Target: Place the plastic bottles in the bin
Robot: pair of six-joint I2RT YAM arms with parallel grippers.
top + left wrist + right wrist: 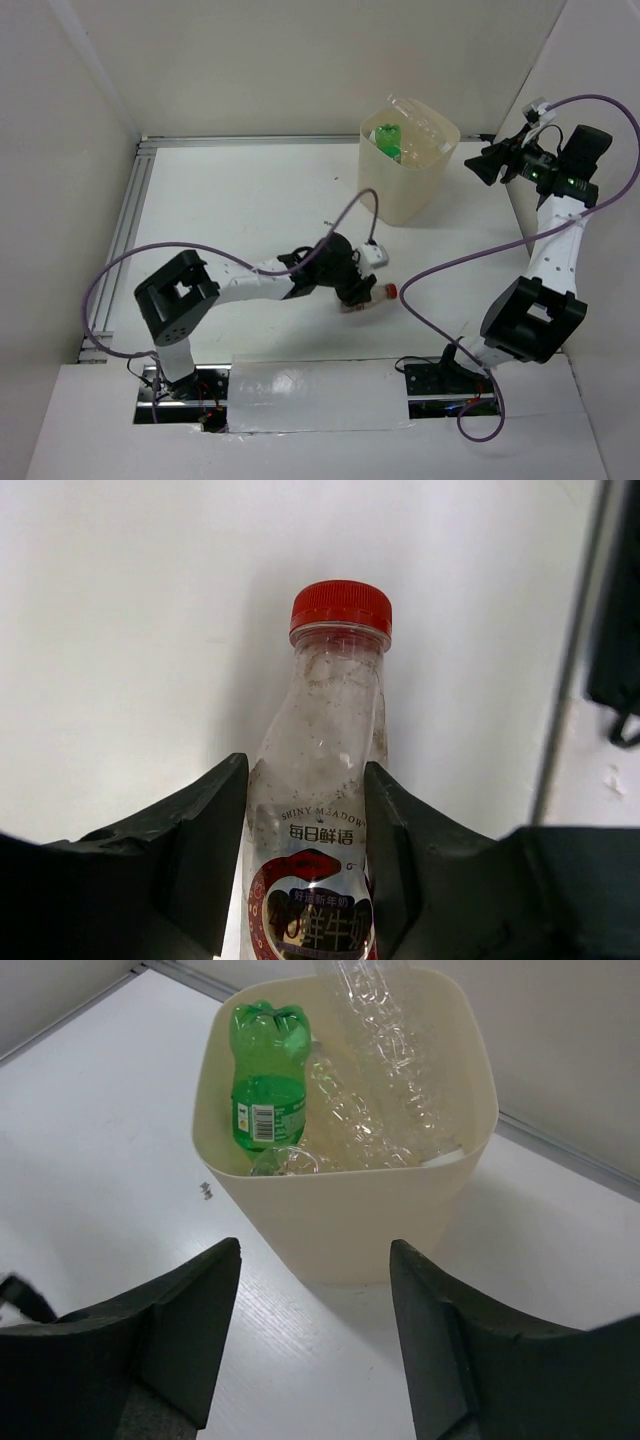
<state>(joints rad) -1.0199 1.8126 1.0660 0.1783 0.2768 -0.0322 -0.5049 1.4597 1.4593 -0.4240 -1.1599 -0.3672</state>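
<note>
White tabletop (240, 200): bin (410, 195), rail (250, 140), red-capped bottle (322, 740)

Label on red-capped bottle (322, 780) reads "SHINY MEADOW", with "每日鲜语" beneath it. The larger characters lower down are partly cut off. Green bottle (268, 1070) — white barcode panel, print too small to read.

Left arm (240, 280) & right arm (552, 245): white links, blk joints, purple cables (600, 96); right pincer (315, 1248) matte blk.

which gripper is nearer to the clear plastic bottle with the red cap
Left: the left gripper clamps the red-capped clear bottle; the right gripper hangs by the cream plastic bin, far off.
</note>
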